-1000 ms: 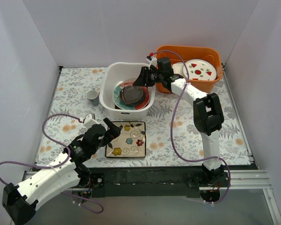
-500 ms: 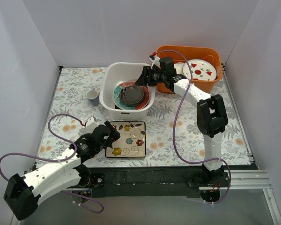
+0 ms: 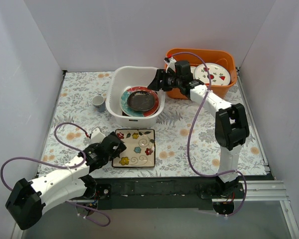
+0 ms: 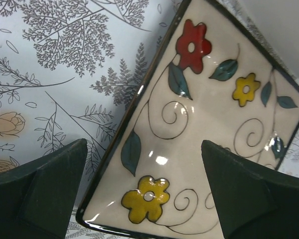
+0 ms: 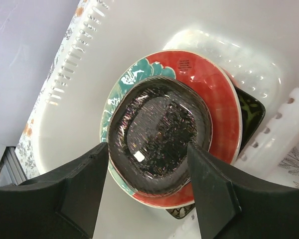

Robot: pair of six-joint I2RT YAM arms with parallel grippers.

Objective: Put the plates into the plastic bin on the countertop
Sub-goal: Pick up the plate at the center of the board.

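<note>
One plate still out: white square plate (image 3: 135, 148), near edge of the surface (image 3: 79, 94), left of middle.
Left hand (image 3: 114, 148): has slid in over that plate's left rim, fingers spread either side, nothing gripped yet.
Right hand (image 3: 159, 82): backed off to the plastic bin's (image 3: 120, 74) right rim, open and empty.
In the bin: three I can count. Dark plate (image 3: 142, 100) on top, teal-and-red plate (image 3: 125, 102), black square plate (image 5: 249, 107) underneath.
Extras: one cup (image 3: 98, 103), one orange tub (image 3: 175, 54).
Meaning: last pickup, I reckon.
</note>
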